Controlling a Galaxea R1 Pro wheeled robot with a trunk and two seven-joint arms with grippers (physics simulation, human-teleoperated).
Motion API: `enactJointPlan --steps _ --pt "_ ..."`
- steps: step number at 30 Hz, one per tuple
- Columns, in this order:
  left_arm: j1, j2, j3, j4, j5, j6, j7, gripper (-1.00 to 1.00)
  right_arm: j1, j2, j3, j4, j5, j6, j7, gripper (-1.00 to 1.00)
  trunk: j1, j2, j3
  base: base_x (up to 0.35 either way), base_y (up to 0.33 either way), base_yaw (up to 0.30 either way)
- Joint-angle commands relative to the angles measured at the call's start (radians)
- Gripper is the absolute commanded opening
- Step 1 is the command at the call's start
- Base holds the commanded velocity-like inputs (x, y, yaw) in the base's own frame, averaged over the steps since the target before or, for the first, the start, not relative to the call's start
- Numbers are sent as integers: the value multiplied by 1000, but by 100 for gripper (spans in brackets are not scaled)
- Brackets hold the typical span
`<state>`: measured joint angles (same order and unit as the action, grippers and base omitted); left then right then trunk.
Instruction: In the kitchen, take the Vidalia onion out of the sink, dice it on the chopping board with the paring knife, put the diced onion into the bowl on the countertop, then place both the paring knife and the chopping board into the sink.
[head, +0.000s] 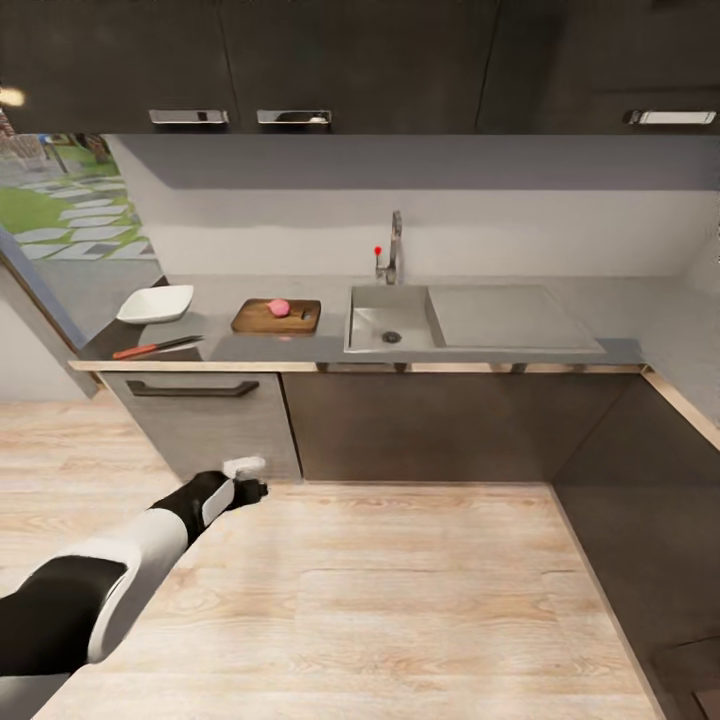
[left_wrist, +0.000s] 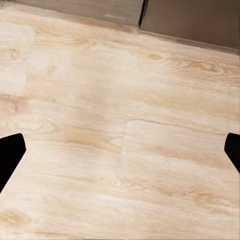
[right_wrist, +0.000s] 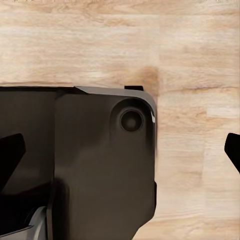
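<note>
while the left gripper (head: 255, 489) hangs low over the wood floor (head: 400, 600), the head view has a pink onion (head: 278, 307) on the chopping board (head: 276, 317) left of the sink (head: 390, 325), the paring knife (head: 155, 347) and white bowl (head: 156, 304) further left on the countertop (head: 620, 345). left wrist view: fingertips (left_wrist: 10, 155) wide apart, nothing between. right wrist view: fingertips (right_wrist: 11, 152) spread wide above a dark robot part (right_wrist: 100, 165).
</note>
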<state>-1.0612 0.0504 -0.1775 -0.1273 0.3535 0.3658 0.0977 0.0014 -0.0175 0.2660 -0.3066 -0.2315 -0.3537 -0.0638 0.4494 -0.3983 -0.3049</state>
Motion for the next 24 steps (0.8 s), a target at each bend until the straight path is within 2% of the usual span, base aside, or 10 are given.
enactJointPlan --steps 1,3,4,8,10,15,17,18,21,24 --pt "0 -12 -34 71 11 -80 -4 100 0 -1 9 -2 -6 -2 -7 100 1 -2 0 -7 0 0" --pt "0 -32 -56 140 11 -195 -12 100 0 -1 9 -2 -6 -2 -7 100 1 -2 3 -4 0 0" --pt "25 -49 -72 186 11 -307 -17 100 0 -2 9 -3 -7 -2 -7 100 1 -2 5 -1 0 0" --pt "95 -55 -79 204 12 -392 -19 100 0 -4 9 -6 -7 -2 -6 100 1 -2 7 0 0 0" --pt "182 -57 -81 208 11 -505 -19 100 0 -22 7 -10 -7 -3 -7 100 1 -2 8 0 0 0" --pt "287 -60 -82 210 8 -665 -19 100 -1 -30 6 -44 -7 -2 -12 100 1 -2 8 0 0 0" --pt "341 -61 -82 210 8 -772 -19 100 -2 -31 6 -82 -6 2 -30 100 1 -2 8 0 0 0" --pt "393 -61 -82 210 8 -906 -19 100 -5 -31 5 -121 -6 11 -61 100 1 -2 8 0 0 0" --pt "468 -77 -82 211 7 -1126 -14 100 -11 -32 4 -197 -6 36 -91 100 1 -2 8 0 0 0" --pt "532 -92 -82 211 7 -1216 -6 100 -13 -43 4 -284 -6 76 -99 100 1 -2 8 0 0 0"
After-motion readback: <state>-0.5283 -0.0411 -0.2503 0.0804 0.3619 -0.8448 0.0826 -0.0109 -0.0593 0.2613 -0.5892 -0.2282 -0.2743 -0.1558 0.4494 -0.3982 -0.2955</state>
